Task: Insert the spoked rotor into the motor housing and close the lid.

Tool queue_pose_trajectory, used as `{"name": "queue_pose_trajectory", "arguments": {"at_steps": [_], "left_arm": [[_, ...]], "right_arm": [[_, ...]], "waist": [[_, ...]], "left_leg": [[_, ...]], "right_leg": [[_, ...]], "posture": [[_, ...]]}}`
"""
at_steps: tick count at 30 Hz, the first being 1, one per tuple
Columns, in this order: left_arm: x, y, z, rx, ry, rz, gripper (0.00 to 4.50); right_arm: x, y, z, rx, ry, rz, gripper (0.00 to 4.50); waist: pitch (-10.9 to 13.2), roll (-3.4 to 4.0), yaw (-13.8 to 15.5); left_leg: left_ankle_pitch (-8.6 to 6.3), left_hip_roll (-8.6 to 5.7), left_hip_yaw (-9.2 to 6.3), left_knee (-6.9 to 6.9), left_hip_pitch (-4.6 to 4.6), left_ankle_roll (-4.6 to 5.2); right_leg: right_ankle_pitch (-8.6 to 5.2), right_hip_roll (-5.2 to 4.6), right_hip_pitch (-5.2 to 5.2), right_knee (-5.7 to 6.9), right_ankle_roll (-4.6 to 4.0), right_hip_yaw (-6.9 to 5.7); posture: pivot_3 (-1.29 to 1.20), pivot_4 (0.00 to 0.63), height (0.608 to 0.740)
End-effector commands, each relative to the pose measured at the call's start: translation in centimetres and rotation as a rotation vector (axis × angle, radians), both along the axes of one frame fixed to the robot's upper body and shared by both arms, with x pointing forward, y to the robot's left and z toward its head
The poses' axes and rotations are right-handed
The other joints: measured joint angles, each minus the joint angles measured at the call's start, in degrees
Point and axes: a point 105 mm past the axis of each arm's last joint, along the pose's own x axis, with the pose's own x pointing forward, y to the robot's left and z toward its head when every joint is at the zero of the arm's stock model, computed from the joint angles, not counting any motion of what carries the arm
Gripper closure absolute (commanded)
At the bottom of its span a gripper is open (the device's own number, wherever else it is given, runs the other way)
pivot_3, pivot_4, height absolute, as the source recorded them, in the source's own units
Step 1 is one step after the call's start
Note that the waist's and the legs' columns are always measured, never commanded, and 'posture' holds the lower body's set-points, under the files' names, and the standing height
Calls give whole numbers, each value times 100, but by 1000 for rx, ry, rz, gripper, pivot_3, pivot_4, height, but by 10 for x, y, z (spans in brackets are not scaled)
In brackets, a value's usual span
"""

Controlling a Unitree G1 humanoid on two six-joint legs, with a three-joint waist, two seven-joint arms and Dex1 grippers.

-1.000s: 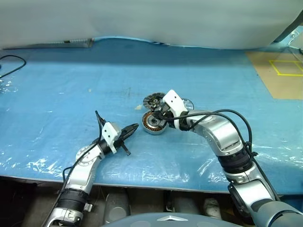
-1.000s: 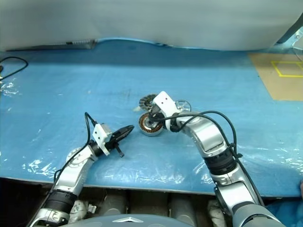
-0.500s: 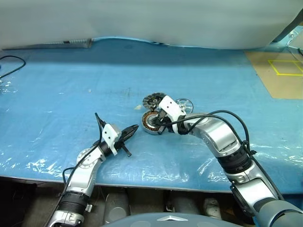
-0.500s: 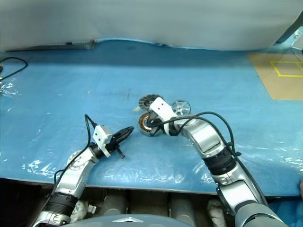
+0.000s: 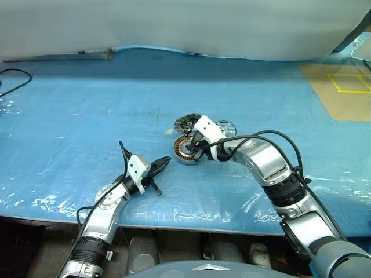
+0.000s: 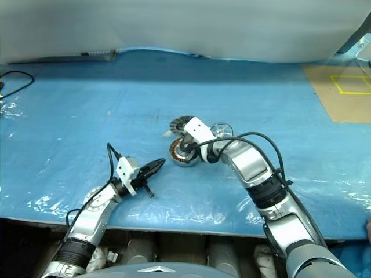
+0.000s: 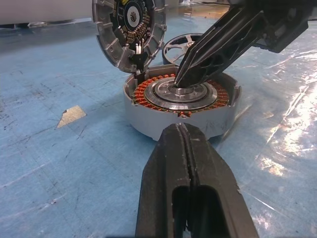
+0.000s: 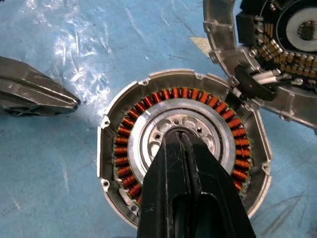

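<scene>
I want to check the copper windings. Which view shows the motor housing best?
The right wrist view: the motor housing faces it from above, its winding ring visible nearly all round. The left wrist view gives it side-on; the eye views show it small and partly covered by the right claw.

The right gripper [image 7: 184,79] covers the very centre of the motor housing [image 8: 183,144], so whether its tip touches the hub or stands just above it cannot be told. In the right wrist view the lid [image 8: 277,54] is cut off by the picture's edge, and its far half stays unseen. The spoked rotor [image 7: 179,45] sits behind the housing and the black arm, with only part of its rim and a few spokes visible. From the head views the rotor [image 5: 226,127] is too small to read.
</scene>
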Motion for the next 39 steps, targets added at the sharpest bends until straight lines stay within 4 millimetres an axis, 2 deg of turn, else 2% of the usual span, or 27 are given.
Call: {"name": "queue_pose_trajectory", "arguments": {"at_steps": [1, 9, 13, 17, 24, 33, 39], "left_arm": [[-1, -2, 5, -8, -30, -9, 4500], [-1, -3, 3, -5, -24, -13, 4500], [-1, -3, 2, -4, -20, -15, 4500], [-3, -4, 1, -2, -15, -21, 4500], [-4, -5, 0, 0, -11, -23, 4500], [-3, -3, -1, 6, -9, -22, 4500], [-2, -1, -2, 13, -10, -23, 4500]], "right_arm": [[0, -4, -2, -45, 16, -10, 4491], [4, -1, 7, -64, -50, -7, 4491], [0, 5, 18, -17, -72, 26, 4491], [-3, 10, 22, 4, -78, 53, 4491], [-1, 14, 13, 16, -61, 46, 4491], [4, 15, -8, 15, -21, 19, 4491], [-3, 18, -16, 26, 21, 41, 4491]], "waist": [[0, 0, 1], [0, 0, 2], [0, 0, 2], [0, 0, 2], [0, 0, 1], [-1, 0, -6], [-2, 1, -9]], "left_leg": [[0, 0, 0, 0, 1, 0], [0, 0, 0, 3, 7, 0], [0, 0, 0, 3, 7, 0], [0, 1, 0, 2, 6, 0], [0, 1, 0, 3, 7, 0], [0, 2, 0, 5, 9, 0], [0, 2, 1, 12, 19, 0]], "right_leg": [[0, 0, 0, 0, 1, 0], [-2, 0, 8, 1, -4, 0], [-2, 0, 8, 1, -3, 1], [-1, 0, 7, 1, -2, 0], [-1, 0, 7, 2, -2, 0], [-2, 0, 7, 6, -4, 1], [-11, 0, 13, 15, -18, 4]], "posture": [[0, 150, 740], [0, 150, 740], [0, 150, 740], [0, 150, 740], [0, 150, 740], [0, 150, 740], [0, 150, 740]]}}
